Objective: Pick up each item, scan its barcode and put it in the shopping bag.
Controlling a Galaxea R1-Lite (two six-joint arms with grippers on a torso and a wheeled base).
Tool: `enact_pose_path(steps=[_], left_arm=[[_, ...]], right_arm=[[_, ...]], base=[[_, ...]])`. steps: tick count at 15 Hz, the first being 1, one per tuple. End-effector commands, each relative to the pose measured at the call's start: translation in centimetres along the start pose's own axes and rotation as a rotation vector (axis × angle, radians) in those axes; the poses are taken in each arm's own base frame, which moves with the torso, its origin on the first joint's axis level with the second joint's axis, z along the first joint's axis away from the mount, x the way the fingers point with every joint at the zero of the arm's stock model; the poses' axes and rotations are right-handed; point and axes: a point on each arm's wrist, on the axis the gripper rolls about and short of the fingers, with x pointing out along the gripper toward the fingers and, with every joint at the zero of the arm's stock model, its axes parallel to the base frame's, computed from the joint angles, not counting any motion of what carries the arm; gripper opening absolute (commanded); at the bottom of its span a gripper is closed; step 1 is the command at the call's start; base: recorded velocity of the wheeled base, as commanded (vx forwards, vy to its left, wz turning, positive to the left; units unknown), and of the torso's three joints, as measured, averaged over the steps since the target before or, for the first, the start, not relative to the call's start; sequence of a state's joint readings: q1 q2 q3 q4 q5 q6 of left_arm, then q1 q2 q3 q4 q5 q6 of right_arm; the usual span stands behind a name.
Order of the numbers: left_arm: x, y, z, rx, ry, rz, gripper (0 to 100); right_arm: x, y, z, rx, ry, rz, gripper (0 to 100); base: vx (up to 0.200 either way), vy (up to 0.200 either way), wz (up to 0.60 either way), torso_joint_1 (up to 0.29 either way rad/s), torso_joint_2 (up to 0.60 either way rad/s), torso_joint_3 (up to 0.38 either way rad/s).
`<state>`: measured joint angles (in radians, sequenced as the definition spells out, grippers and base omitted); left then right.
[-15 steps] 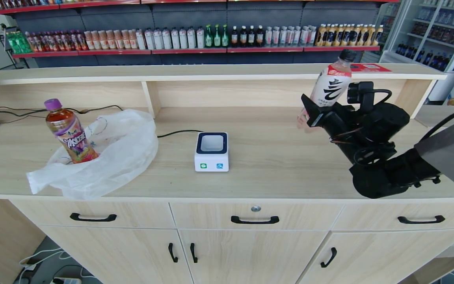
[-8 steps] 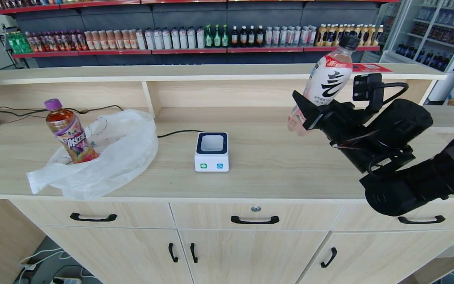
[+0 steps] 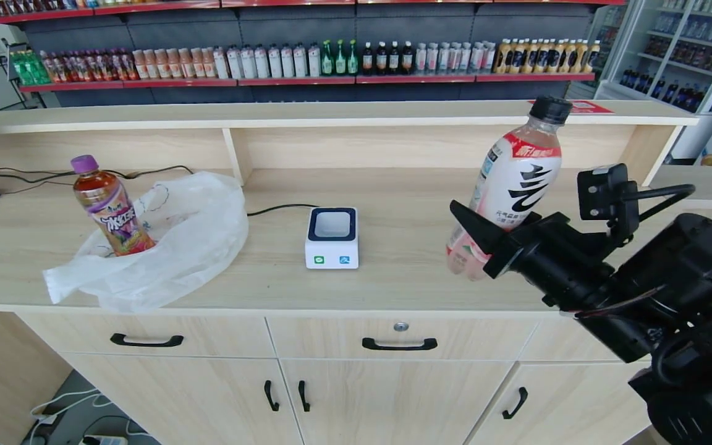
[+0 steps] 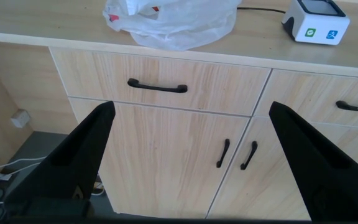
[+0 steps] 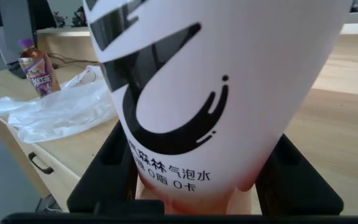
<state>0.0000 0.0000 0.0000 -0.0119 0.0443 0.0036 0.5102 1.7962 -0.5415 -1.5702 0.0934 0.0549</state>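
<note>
the right gripper (image 3: pixel 491 238) is clamping the pale bottle (image 3: pixel 517 179) low on its body, right of centre, with the long axis leaning near upright. the scanner (image 3: pixel 332 237) is sitting frame-left of it, nearer this arm. the left gripper (image 4: pixel 194 155) is hanging with jaws apart.

The pink bottle (image 3: pixel 504 199) has a white, black-stroked label (image 3: pixel 523 176).

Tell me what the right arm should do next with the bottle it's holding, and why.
Probably carry the bottle leftward until its label is over the scanner. The right gripper holds it clear of the counter, off to the scanner's right, and the scanner's window faces up.
</note>
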Motion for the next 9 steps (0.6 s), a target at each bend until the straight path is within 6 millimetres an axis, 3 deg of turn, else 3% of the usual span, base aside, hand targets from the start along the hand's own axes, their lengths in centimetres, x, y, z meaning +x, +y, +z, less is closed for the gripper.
enact_pose_path(steps=[1, 6, 9], left_arm=[[0.0, 0.0, 0.0, -0.001, 0.0, 0.0, 100], [0.0, 0.0, 0.0, -0.001, 0.0, 0.0, 100], [0.0, 0.0, 0.0, -0.001, 0.0, 0.0, 100]], right_arm=[[-2.0, 1.2, 1.1, 0.016, -0.001, 0.036, 0], [-4.8, 5.6, 0.8, 0.096, 0.064, 0.2, 0], [-4.8, 6.3, 0.6, 0.107, 0.074, 0.227, 0]], base=[[0.0, 0.0, 0.0, 0.0, 0.0, 0.0], [0.0, 0.0, 0.0, 0.0, 0.0, 0.0], [0.0, 0.0, 0.0, 0.0, 0.0, 0.0]])
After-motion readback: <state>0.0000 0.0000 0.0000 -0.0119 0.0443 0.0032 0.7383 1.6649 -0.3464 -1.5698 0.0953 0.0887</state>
